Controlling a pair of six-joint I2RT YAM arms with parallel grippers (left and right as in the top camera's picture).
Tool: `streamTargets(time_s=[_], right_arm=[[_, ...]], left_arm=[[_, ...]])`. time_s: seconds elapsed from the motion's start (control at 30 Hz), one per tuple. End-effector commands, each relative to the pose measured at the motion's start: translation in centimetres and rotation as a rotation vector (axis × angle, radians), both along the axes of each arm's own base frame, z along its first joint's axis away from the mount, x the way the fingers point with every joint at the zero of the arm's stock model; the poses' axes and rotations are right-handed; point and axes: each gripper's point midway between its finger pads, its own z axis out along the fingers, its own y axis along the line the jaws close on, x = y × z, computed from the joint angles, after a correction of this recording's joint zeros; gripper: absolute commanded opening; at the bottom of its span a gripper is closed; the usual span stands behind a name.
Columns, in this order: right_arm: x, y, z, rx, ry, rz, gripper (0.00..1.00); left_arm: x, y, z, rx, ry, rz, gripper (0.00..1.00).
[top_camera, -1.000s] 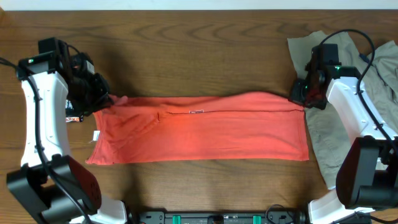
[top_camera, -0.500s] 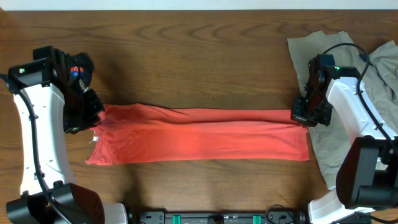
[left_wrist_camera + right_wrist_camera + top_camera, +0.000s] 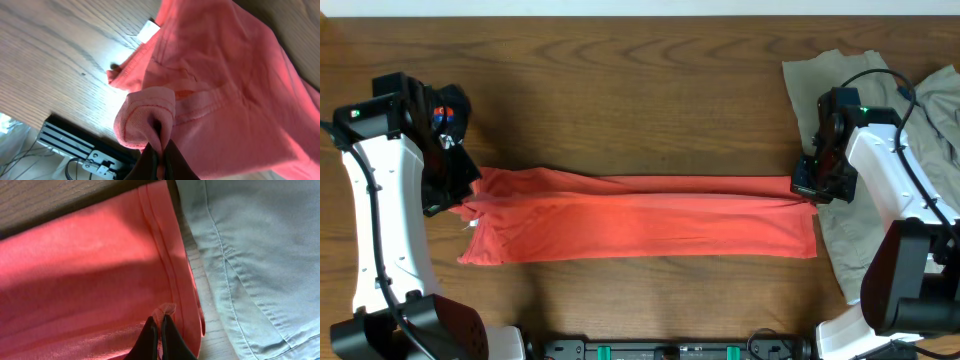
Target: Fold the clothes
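The dark wood table (image 3: 640,90) runs under both of my arms. My left gripper (image 3: 159,156) has its fingers pressed together on a bunched fold of the coral T-shirt (image 3: 640,215). The shirt stretches away to that gripper's right as a long, narrow band lying on the wood. My right gripper (image 3: 159,330) is pinched closed on the shirt's opposite hem. A khaki garment (image 3: 250,240) lies just beside that gripper on its outer side, touching the shirt's end.
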Motion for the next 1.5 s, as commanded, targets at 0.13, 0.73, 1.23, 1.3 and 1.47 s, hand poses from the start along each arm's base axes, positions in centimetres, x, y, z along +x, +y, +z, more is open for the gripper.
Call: streamTargets(time_s=[0.13,0.73,1.23,1.3,1.47], right_arm=[[-0.3,-0.5,0.2,-0.019,0.01,0.003,0.02],[1.2,1.5,0.1,0.104,-0.056,0.069,0.26],[-0.2,5.1,-1.6,0.222,-0.036,0.199,0.29],[-0.6,5.0,-2.1,0.222,-0.027,0.198,0.28],[-1.3,4.9,-2.8,0.217,-0.007,0.196,0.27]], left_arm=[[-1.0,0.8,-0.4,0.051,0.043,0.043,0.06],[0.8,1.2,-2.6,0.064,-0.019,0.042,0.06],[3.2,-3.2,-2.8,0.072,-0.071,-0.126,0.06],[3.9,-3.7,-3.2,0.079,-0.095,-0.146,0.06],[5.2,-4.6,-5.2,0.084,-0.142,-0.177,0.06]])
